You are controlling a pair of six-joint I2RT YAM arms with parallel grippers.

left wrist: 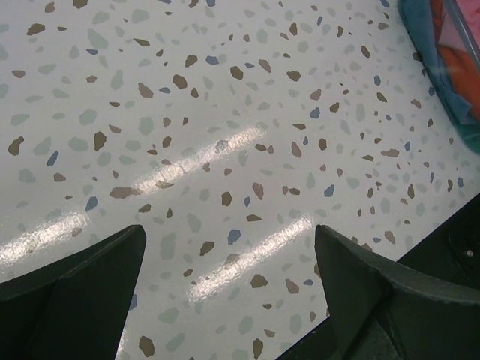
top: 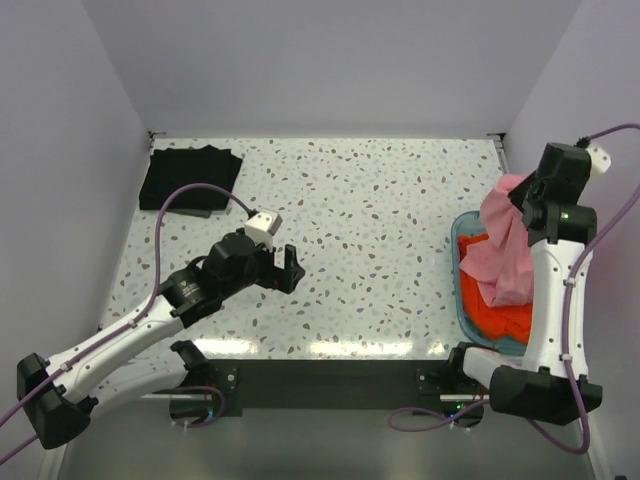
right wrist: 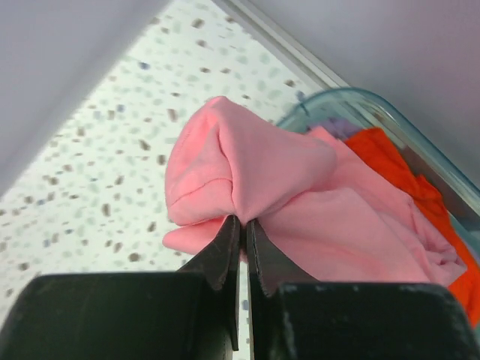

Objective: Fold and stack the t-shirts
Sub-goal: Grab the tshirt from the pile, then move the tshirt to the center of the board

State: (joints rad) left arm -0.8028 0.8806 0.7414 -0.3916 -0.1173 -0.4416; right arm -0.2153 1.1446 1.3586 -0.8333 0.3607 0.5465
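Note:
My right gripper (top: 522,190) is shut on a fold of the pink t-shirt (top: 503,245) and holds it up above the teal tub (top: 462,300); the shirt hangs down into the tub. In the right wrist view the pink t-shirt (right wrist: 262,180) is pinched between my gripper's (right wrist: 243,223) closed fingers. Orange-red t-shirts (top: 497,318) lie in the tub under it. A folded black t-shirt (top: 190,179) lies flat at the far left of the table. My left gripper (top: 290,270) is open and empty over bare table, as the left wrist view (left wrist: 229,236) shows.
The speckled table (top: 370,220) is walled at the back and both sides. The teal tub also shows in the left wrist view (left wrist: 439,60) at top right and in the right wrist view (right wrist: 420,142) behind the pink cloth.

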